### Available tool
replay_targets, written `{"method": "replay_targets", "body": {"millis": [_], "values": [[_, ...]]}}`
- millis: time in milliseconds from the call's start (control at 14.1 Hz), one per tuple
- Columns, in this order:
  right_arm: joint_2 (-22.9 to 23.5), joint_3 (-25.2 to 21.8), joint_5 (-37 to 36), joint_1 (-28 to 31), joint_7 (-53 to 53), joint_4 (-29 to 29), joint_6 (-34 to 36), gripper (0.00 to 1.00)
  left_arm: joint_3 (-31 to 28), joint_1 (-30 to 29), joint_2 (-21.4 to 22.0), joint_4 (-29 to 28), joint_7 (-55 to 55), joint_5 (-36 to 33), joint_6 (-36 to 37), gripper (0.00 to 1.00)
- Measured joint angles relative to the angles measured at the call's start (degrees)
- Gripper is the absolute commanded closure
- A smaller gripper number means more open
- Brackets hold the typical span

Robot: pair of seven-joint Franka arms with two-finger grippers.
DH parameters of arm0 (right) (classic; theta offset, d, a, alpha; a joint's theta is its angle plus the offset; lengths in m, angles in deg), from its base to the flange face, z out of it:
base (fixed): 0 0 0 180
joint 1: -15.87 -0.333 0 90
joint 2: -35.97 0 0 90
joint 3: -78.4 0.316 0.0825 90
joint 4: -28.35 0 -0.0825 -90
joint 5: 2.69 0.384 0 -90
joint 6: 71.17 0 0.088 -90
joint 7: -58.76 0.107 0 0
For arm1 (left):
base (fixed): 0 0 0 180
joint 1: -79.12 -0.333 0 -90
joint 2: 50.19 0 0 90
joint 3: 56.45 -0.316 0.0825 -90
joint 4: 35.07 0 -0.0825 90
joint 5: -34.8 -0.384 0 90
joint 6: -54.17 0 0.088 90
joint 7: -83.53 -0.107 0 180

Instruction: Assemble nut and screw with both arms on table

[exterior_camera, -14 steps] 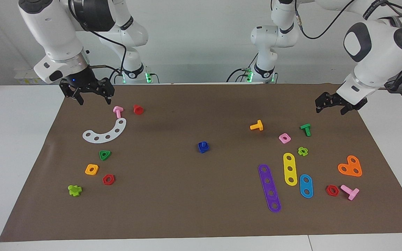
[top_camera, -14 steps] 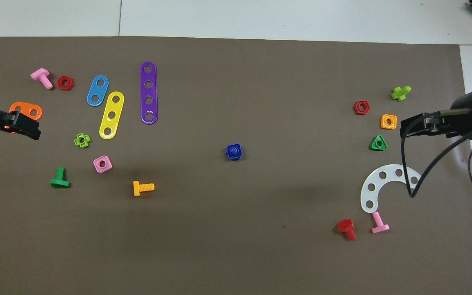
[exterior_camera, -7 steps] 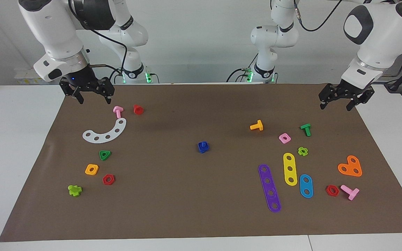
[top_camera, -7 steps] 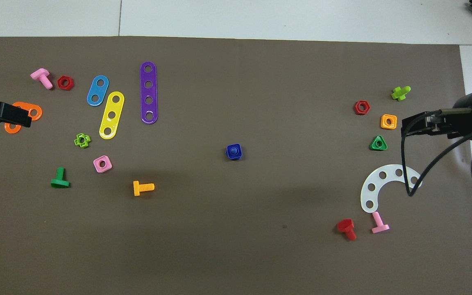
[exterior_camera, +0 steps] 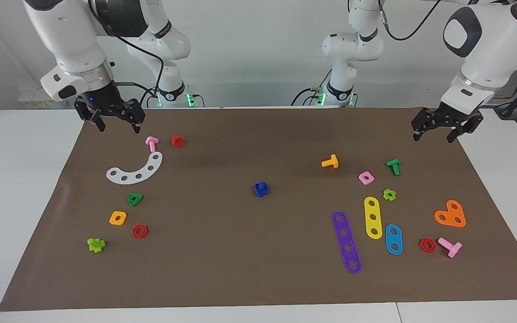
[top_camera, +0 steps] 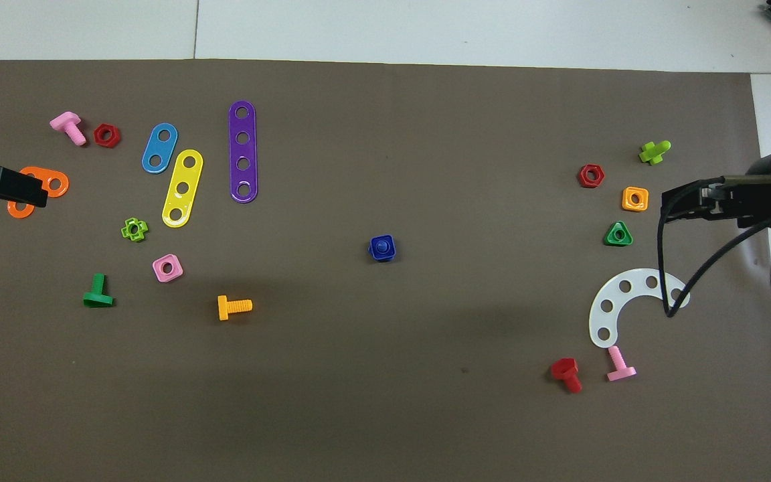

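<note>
The blue nut [exterior_camera: 260, 193] lies at the middle of the brown mat [exterior_camera: 240, 260] with the dark blue screw [exterior_camera: 262, 185] standing in its centre hole; they also show as one piece in the overhead view [top_camera: 382, 248]. Neither gripper touches them. My left gripper [exterior_camera: 434, 133] is open and empty, raised over the mat's corner at the left arm's end, and shows in the overhead view [top_camera: 4, 191] above the orange heart plate. My right gripper [exterior_camera: 116, 126] is open and empty, raised over the mat's corner at the right arm's end [top_camera: 683, 204].
At the left arm's end lie an orange bolt [exterior_camera: 330, 162], pink nut [exterior_camera: 365, 178], green bolt [exterior_camera: 393, 166], purple [exterior_camera: 347, 242], yellow and blue strips, and an orange heart plate [exterior_camera: 450, 214]. At the right arm's end lie a white arc [exterior_camera: 135, 169], pink bolt [exterior_camera: 151, 143], red bolt and orange nut [exterior_camera: 118, 218].
My left gripper has swung up and slightly outward at its end of the mat, then settled. My right gripper has barely moved. The blue nut and screw have not moved.
</note>
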Motion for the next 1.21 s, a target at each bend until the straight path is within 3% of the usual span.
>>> {"method": "replay_targets", "body": {"millis": [1207], "values": [[0.0,-0.2,0.0,0.2,0.0,0.0,0.0,0.00,-0.7,-2.7,0.3,-0.2,-0.7,0.0,0.1,0.00]]}}
